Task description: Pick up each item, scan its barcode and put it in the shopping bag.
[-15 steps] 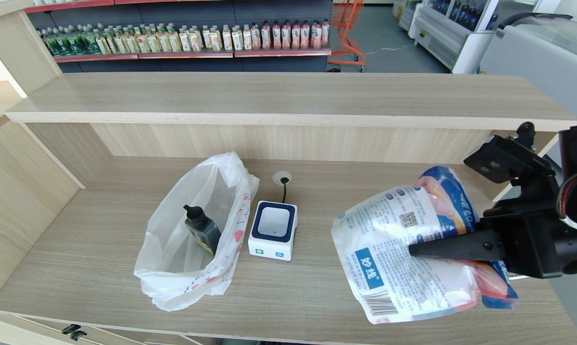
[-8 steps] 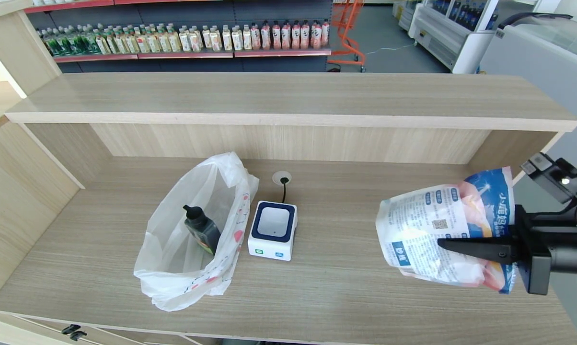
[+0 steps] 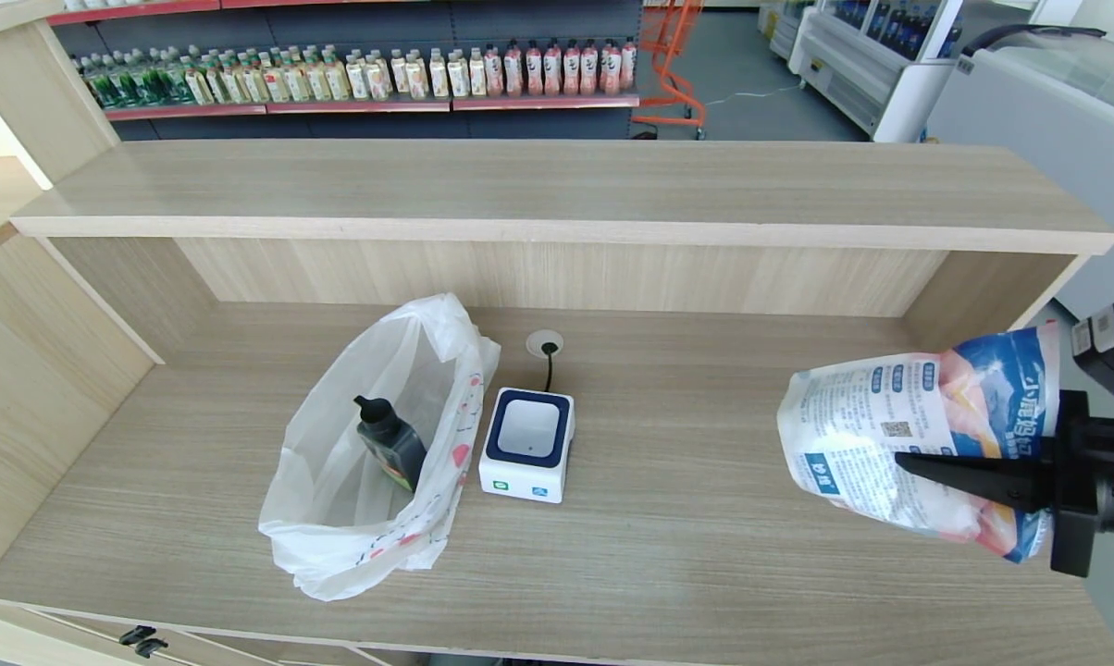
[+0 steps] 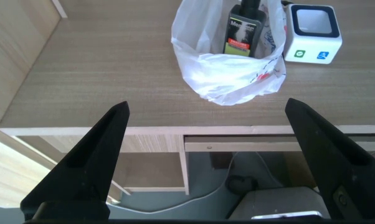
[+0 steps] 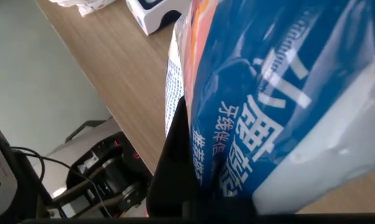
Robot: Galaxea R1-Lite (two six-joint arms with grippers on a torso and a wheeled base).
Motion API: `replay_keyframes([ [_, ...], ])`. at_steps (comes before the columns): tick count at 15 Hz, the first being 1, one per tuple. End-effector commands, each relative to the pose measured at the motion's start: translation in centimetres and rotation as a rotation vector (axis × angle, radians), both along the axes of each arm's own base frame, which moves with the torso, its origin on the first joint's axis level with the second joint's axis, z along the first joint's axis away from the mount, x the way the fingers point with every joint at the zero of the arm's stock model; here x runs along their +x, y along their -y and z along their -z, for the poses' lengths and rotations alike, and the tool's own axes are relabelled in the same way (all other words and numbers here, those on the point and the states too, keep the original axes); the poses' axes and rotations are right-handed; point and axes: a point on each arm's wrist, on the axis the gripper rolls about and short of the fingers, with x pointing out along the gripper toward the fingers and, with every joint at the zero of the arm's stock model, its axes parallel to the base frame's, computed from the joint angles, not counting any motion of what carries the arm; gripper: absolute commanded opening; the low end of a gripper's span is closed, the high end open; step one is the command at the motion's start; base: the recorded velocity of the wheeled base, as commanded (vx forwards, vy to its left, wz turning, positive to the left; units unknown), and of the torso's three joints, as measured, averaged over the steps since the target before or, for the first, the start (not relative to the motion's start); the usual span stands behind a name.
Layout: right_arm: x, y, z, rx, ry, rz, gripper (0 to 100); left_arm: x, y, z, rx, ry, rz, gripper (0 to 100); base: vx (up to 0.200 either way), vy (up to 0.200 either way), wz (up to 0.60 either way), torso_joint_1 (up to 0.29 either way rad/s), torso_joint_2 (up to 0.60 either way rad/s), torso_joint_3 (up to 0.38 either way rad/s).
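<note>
My right gripper [image 3: 918, 462] is shut on a white, blue and pink pouch [image 3: 899, 435], held in the air over the counter's right end; the pouch [image 5: 281, 93] looms close in the right wrist view. The white barcode scanner [image 3: 527, 444] sits mid-counter, also seen as the scanner [image 4: 312, 25] from the left wrist. Left of it stands the white plastic shopping bag [image 3: 353, 499] with a dark bottle [image 3: 390, 442] inside; the bag [image 4: 228, 81] and bottle [image 4: 242, 31] lie beyond my left gripper [image 4: 206, 162], which is open, back over the counter's front edge.
The wooden counter [image 3: 631, 555] has a raised back wall and a left side wall [image 3: 48, 370]. A cable runs from the scanner to a grommet [image 3: 545, 344]. Bare counter lies between scanner and pouch. Store shelves stand behind.
My right gripper has carried the pouch to the right and turned it, so its barcode end no longer faces the head camera. The bag, bottle and scanner have not moved.
</note>
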Motion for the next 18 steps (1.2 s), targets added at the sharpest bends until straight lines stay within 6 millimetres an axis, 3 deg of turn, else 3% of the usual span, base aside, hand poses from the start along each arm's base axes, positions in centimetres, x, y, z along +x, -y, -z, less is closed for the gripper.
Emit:
replay_keyframes([
  [1, -0.6, 0.0, -0.3, 0.003, 0.014, 0.001, 0, 0.0, 0.0, 0.0, 0.001, -0.002, 0.0, 100, 0.0, 0.0, 0.0, 0.0, 0.0, 0.0],
  [4, -1.7, 0.1, -1.1, 0.064, 0.009, 0.028, 0, 0.0, 0.0, 0.0, 0.002, 0.0, 0.0, 100, 0.0, 0.0, 0.0, 0.0, 0.0, 0.0],
  [7, -3.0, 0.0, -1.5, 0.143, -0.032, 0.053, 0, 0.0, 0.0, 0.0, 0.001, -0.002, 0.0, 100, 0.0, 0.2, 0.0, -0.001, 0.0, 0.004],
  [11, -3.3, 0.0, -1.7, 0.167, -0.045, 0.061, 0, 0.0, 0.0, 0.0, 0.001, -0.002, 0.0, 100, 0.0, 0.2, 0.0, 0.011, 0.0, 0.002],
  [14, -2.9, 0.0, -1.6, 0.166, -0.056, 0.062, 0, 0.0, 0.0, 0.0, 0.001, 0.0, 0.0, 100, 0.0, 0.2, 0.0, 0.002, 0.0, 0.002],
  [18, -0.6, -0.2, -1.4, 0.148, -0.084, 0.062, 0, 0.0, 0.0, 0.0, 0.004, 0.0, 0.0, 100, 0.0, 0.2, 0.0, 0.005, 0.0, 0.005],
])
